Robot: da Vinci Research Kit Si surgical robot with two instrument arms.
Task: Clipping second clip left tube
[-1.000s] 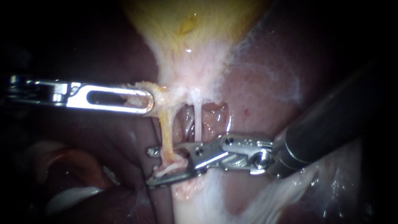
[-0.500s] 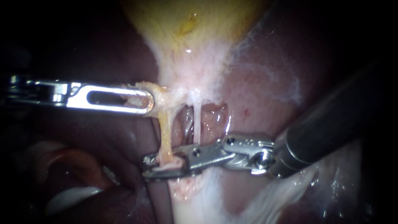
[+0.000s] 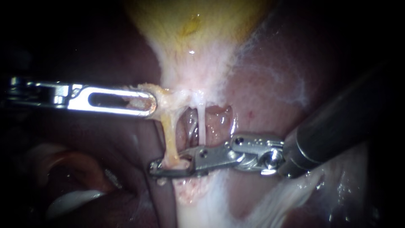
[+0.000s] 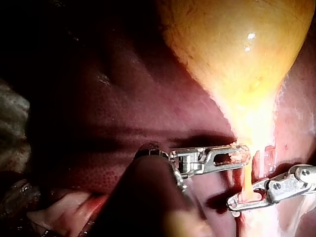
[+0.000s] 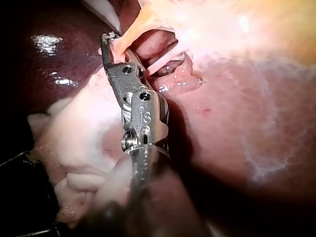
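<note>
Left tube: soft, thin, tear-prone strand, 7 o'clock below gallbladder.
My right instrument: hand clamped across its lower end, a fair hold.
My left instrument: hand seemingly clamped on tissue at its top.

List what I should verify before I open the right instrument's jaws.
1. Right instrument jaws shut across the left tube: ok, low on it.
2. Jaw tips past the tube's far side: ok, they show beyond it.
3. Right tube outside the grip: ok, it reaches the instrument near the hinge, apart from the gripped spot.
4. Left instrument shut on tissue below the gallbladder, left tube taut: ok.
5. Clip closed on the tube: cannot tell, hidden between the jaws.
</note>
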